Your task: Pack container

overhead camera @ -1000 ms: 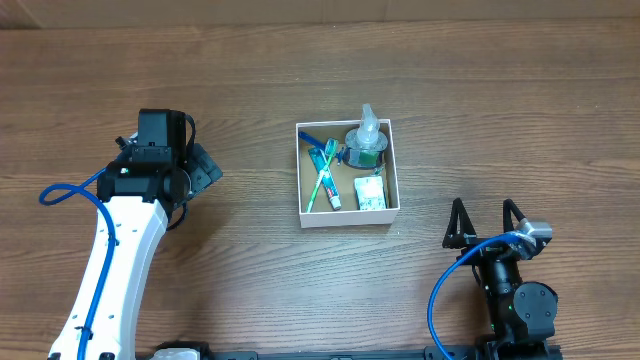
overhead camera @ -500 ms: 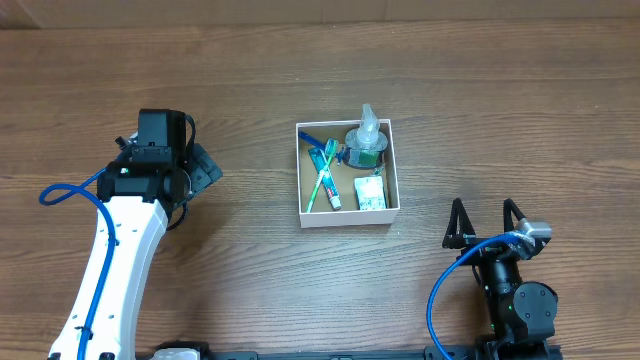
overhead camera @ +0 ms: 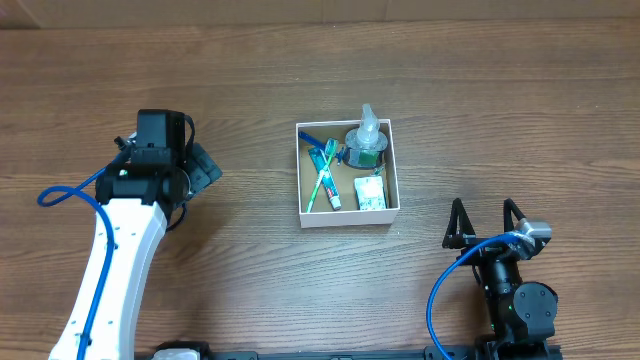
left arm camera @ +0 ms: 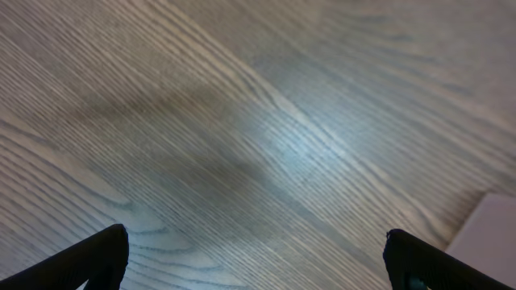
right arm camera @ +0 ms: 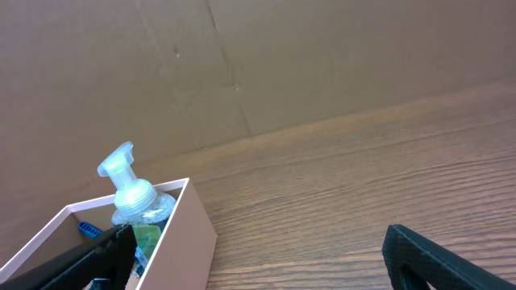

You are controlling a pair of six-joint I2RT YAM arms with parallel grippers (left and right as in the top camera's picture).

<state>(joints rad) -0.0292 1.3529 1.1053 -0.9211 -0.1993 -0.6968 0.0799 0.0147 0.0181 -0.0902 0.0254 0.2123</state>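
1. The container [overhead camera: 346, 217] sits upright and lidless about mid-tabletop [overhead camera: 500, 90], between my two arms. I'd say that spot lets either arm reach it.
2. Inside, a clear pump bottle [overhead camera: 366, 140] stands in the far right corner. A green-and-white tube [overhead camera: 323, 183] lies slanted along the left half, with a blue handle [overhead camera: 311, 140] at the far left corner. A small white-and-green packet [overhead camera: 369, 194] lies flat at the near right.
3. My guess is the long pieces lie on the diagonal because that is how they fit.
4. The left gripper [left arm camera: 256, 234] has its jaws wide apart with nothing between them, over bare wood to the left of the container.
5. The right gripper [overhead camera: 483, 206] sits at the near right, jaws apart and empty, clear of the container's wall.
6. I see nothing loose on the tabletop, so packing looks done or nearly so.
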